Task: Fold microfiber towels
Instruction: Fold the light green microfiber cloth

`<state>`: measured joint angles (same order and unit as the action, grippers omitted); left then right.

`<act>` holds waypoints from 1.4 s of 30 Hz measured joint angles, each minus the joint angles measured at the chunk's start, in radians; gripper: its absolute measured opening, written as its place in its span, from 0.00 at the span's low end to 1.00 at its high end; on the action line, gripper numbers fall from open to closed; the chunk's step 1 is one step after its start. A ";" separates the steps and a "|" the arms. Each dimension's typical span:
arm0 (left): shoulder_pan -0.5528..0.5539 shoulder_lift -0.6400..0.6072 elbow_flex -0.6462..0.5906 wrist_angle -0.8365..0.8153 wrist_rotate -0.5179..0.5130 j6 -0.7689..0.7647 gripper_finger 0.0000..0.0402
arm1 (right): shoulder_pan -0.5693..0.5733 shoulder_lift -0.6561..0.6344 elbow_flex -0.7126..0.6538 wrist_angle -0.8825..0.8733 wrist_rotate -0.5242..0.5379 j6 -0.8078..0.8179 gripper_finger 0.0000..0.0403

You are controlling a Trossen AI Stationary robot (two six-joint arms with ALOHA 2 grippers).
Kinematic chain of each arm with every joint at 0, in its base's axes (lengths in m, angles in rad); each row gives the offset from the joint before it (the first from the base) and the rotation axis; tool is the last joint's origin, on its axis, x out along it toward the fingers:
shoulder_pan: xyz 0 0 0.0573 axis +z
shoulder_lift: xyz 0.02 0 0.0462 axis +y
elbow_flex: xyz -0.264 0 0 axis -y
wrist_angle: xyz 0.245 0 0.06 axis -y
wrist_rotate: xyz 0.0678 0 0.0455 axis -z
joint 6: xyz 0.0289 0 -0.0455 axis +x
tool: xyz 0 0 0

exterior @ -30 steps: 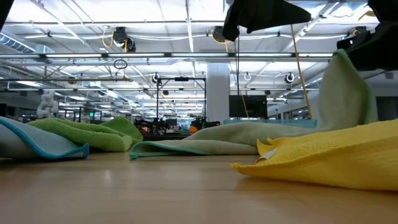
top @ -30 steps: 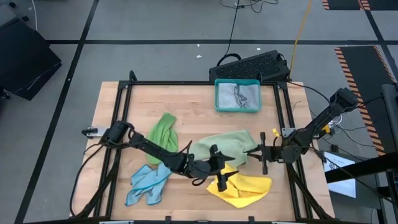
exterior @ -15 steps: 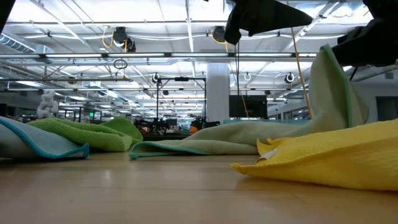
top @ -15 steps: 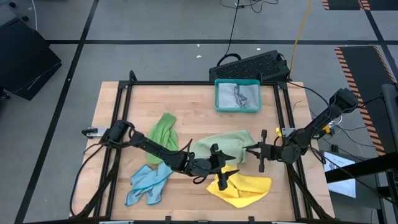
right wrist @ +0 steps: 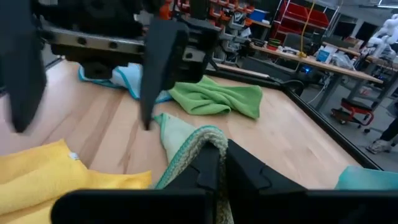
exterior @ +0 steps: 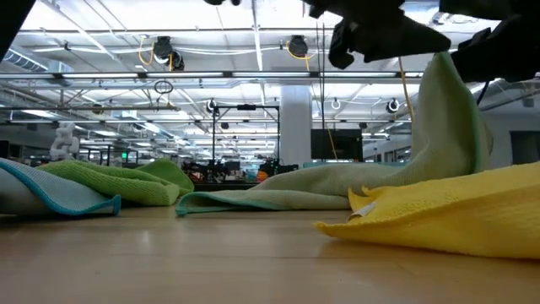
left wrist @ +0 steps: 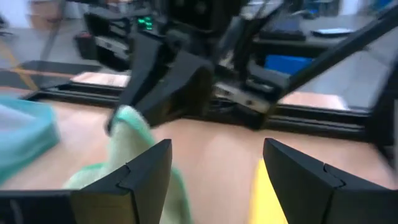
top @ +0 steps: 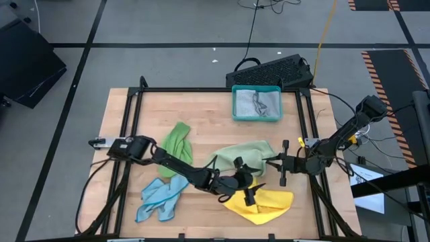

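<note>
Right gripper (top: 274, 161) pinches the edge of the pale green microfiber towel (top: 240, 156), fingers closed on the fabric, lifting that corner off the light wooden table (top: 208, 107); in the right wrist view the cloth (right wrist: 186, 146) bunches up between the two dark fingers. In the low view the raised corner (exterior: 447, 118) stands up like a peak, rest of the towel trailing flat on the table.

Left gripper (top: 247, 189) hangs just beside it, over the spot where the pale green towel meets the bright yellow microfiber towel (top: 263, 204), jaws spread wide, nothing between them. The left wrist view shows both its fingers (left wrist: 143, 171) apart, with the lifted green corner (left wrist: 127, 127) ahead of them and the right gripper (left wrist: 180, 81) behind it.

Bright green microfiber towel (top: 176, 141) lies crumpled further back along the left arm, light blue microfiber towel (top: 160, 198) near it, both well apart from the grippers. Rigid teal plastic tray (top: 234, 101) sits beyond both grippers with a grey cloth (top: 256, 103) inside.
</note>
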<state>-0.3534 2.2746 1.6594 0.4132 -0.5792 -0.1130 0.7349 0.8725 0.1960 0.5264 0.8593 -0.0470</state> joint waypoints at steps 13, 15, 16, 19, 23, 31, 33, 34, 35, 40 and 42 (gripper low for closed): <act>0.014 0.058 0.033 -0.042 -0.111 0.062 0.63 | 0.000 -0.002 0.000 0.023 -0.040 -0.003 0.03; 0.017 0.068 0.033 -0.047 -0.152 0.080 0.63 | 0.000 -0.001 0.000 0.021 -0.049 -0.008 0.03; 0.016 0.069 0.032 -0.050 -0.166 0.090 0.63 | 0.000 -0.002 0.000 0.020 -0.050 -0.011 0.03; 0.016 0.066 0.032 -0.039 -0.170 0.107 0.63 | 0.000 -0.002 0.000 0.019 -0.050 -0.017 0.03; 0.016 0.066 0.032 -0.019 -0.177 0.123 0.62 | 0.000 -0.002 0.000 0.022 -0.051 -0.017 0.03; 0.034 0.065 0.032 -0.044 -0.175 0.103 0.45 | 0.000 -0.002 0.000 0.023 -0.105 0.008 0.03; 0.032 0.065 0.032 -0.046 -0.172 0.104 0.41 | 0.000 -0.002 0.000 0.023 -0.106 0.008 0.03; 0.031 0.065 0.032 -0.048 -0.170 0.104 0.40 | 0.000 -0.002 0.000 0.023 -0.106 0.008 0.03; 0.032 0.065 0.032 -0.049 -0.170 0.102 0.39 | 0.000 -0.002 0.000 0.023 -0.106 0.008 0.03; 0.036 0.065 0.032 -0.048 -0.182 0.107 0.39 | 0.000 -0.002 0.000 0.024 -0.105 0.008 0.03; 0.035 0.065 0.032 -0.043 -0.190 0.105 0.40 | 0.000 -0.002 0.000 0.028 -0.105 0.008 0.03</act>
<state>-0.3183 2.3398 1.6917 0.3702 -0.7689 -0.0083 0.7349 0.8703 0.1959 0.5541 0.7540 -0.0395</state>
